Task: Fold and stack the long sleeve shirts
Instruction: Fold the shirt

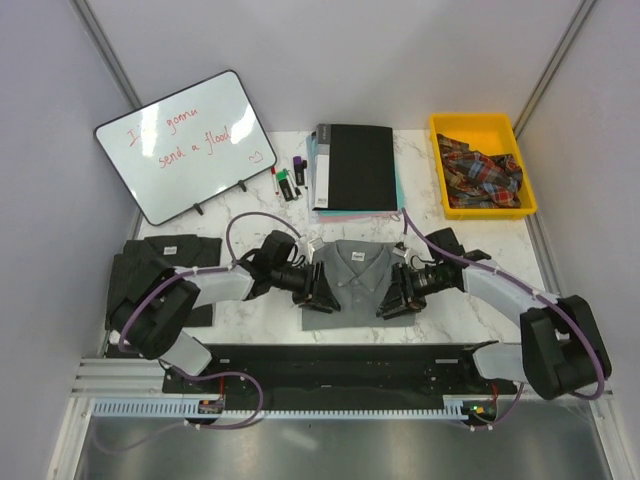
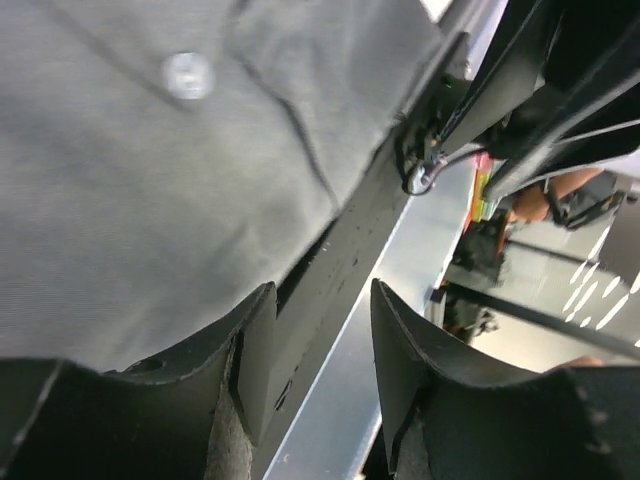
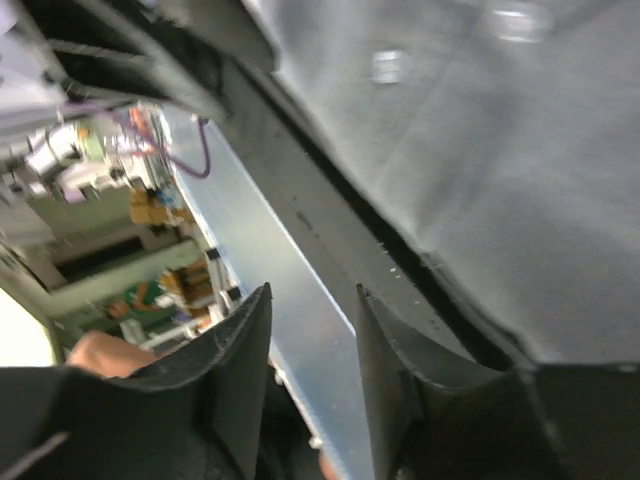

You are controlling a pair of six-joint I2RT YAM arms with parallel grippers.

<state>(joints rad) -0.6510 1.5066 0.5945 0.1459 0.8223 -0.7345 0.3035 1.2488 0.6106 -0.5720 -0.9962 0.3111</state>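
While flanking the folded mid-grey shirt (image 1: 352, 272) at the centre of the marble table (image 1: 420, 180), positioning the left gripper (image 1: 322, 292) at its left edge and the right gripper (image 1: 392, 300) at its right edge. Presenting the left jaws parted and gripping nothing, with only the table's near edge and a metal rail (image 2: 420, 240) showing in the gap between the fingers (image 2: 252, 345). Presenting the right jaws likewise released, with nothing between them. Showing grey cloth just beside each gripper in the wrist views, with a button (image 2: 188, 74) facing up. Lying collar away from the arm bases. Resting the dark charcoal shirt (image 1: 160, 262), also folded, well apart at the table's left end, not stacked on the grey one. Standing along the far side: whiteboard (image 1: 190, 145), markers (image 1: 287, 183), black book (image 1: 355, 165), yellow bin (image 1: 437, 165) holding plaid cloth (image 1: 482, 172).
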